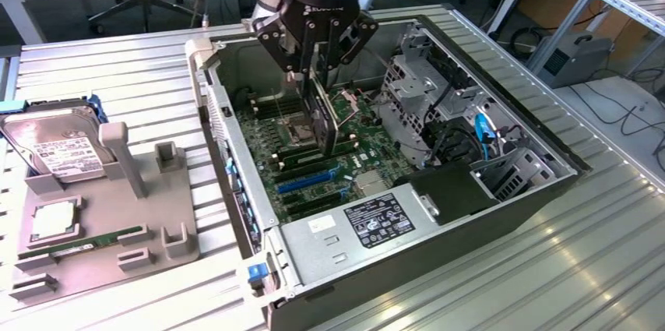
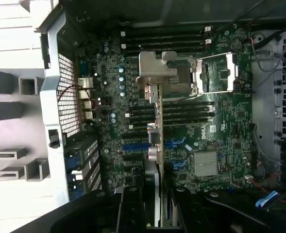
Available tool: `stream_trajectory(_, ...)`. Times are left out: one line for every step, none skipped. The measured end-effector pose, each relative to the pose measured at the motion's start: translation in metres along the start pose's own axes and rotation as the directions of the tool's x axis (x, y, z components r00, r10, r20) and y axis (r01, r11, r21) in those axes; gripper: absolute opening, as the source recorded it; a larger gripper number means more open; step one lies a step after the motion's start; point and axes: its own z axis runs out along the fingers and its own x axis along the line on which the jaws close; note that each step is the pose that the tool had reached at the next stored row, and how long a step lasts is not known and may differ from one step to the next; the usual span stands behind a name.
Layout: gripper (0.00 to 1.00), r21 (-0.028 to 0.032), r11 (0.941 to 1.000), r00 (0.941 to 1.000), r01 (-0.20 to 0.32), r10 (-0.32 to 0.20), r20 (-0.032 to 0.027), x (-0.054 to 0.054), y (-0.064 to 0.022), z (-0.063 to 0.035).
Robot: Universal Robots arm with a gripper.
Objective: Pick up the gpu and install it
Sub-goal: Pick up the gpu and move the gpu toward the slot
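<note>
Above the motherboard inside the open computer case, gripper clamps the gpu by its upper edge. Card hangs edge-on, long axis roughly horizontal; blue expansion slot lies lower, toward the near side.

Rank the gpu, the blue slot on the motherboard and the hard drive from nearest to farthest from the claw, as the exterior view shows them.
1. gpu: gripped in the claw.
2. blue slot: on the motherboard, below the card.
3. hard drive: far off on the exterior view's left.
</note>
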Motion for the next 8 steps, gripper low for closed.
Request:
stream_trajectory(0.27, 0.0001, 1.0, 1.0, 0.0, 0.0, 0.0, -0.0013, 0.0001, 0.0005)
stream_trajectory(0.27, 0.0001, 1.0, 1.0, 0.0, 0.0, 0.0, -0.0023, 0.0002, 0.001)
stream_trajectory(0.27, 0.0002, 1.0, 1.0, 0.0, 0.0, 0.0, -0.0035, 0.0003, 0.0015)
stream_trajectory(0.27, 0.0002, 1.0, 1.0, 0.0, 0.0, 0.0001, -0.0048, 0.0004, 0.002)
stream_trajectory(0.27, 0.0003, 1.0, 1.0, 0.0, 0.0, 0.0, -0.0061, 0.0005, 0.0025)
stream_trajectory(0.27, 0.0003, 1.0, 1.0, 0.0, 0.0, 0.0, -0.0073, 0.0006, 0.0031)
stream_trajectory(0.27, 0.0004, 1.0, 1.0, 0.0, 0.0, 0.0, -0.0087, 0.0007, 0.0037)
stream_trajectory(0.27, 0.0005, 1.0, 1.0, 0.0, 0.0, 0.0, -0.0098, 0.0008, 0.0041)
